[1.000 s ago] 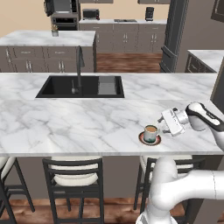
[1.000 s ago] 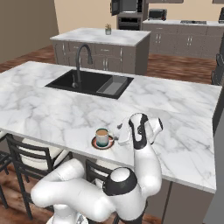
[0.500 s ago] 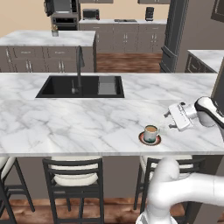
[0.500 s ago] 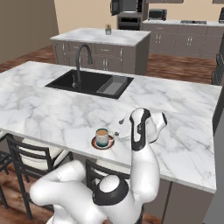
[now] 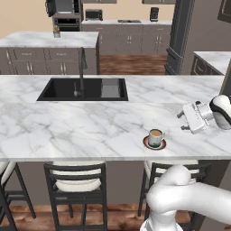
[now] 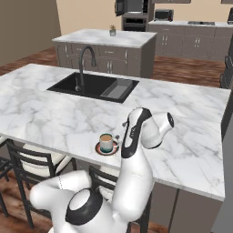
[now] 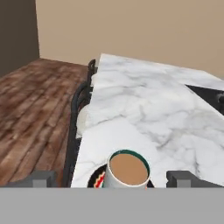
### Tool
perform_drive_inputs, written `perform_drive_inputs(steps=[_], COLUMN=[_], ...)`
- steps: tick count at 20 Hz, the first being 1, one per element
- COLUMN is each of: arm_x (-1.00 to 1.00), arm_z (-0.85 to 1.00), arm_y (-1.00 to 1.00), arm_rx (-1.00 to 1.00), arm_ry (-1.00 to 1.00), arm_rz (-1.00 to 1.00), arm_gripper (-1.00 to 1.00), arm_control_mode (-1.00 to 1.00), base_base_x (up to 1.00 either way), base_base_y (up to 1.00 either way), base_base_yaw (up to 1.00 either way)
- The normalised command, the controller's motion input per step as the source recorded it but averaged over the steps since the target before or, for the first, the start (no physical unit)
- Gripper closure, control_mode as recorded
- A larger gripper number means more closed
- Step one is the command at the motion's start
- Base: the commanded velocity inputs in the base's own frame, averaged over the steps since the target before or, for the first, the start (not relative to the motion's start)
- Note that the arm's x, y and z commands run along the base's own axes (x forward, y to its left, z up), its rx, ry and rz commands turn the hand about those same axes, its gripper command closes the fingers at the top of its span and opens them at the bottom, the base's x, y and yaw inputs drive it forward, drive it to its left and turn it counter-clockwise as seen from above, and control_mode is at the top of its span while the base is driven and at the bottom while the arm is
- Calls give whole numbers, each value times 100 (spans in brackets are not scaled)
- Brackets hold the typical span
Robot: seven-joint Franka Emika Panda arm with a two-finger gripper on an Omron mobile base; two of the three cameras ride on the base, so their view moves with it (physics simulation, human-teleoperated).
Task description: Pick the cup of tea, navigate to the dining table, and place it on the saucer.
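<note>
Tea cup (image 5: 155, 137) stood on the saucer (image 5: 147, 144) near the dining table's (image 5: 81, 126) front edge. My gripper (image 5: 182, 121) hung beside it — jaws wide apart, holding nothing.

My white ceramic mug (image 5: 155, 137), teal-rimmed, holds brown tea on a reddish-brown round saucer (image 5: 154, 145); the desk (image 5: 67, 126) is white marble, grey-veined, with a black sink (image 5: 83, 89).

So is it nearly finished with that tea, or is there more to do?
It looks nearly finished. The cup of tea already stands on the saucer near the front edge of the dining table. The tool is open, off to the cup's right, holding nothing. Nothing obvious remains except moving the arm clear.
</note>
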Motion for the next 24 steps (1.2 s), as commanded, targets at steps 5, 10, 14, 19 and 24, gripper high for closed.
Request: perform_drive_inputs(steps=[5,10,14,19,24], arm_x=[-66,-54,-41,-25,-20], arm_z=[45,39,31,22,16], arm_y=[28,43,51,55,51], arm_rx=[-10,-14,-16,-17,-17], arm_ry=[0,1,3,4,2], arm_rz=[-13,-10,-8,-6,-5], arm_gripper=[-100,-100,-100,-100,-100], arm_control_mode=[-100,-100,-100,-100,-100], base_base_x=[0,0,0,0,0], base_base_y=[0,0,0,0,0], base_base_yaw=[0,0,0,0,0])
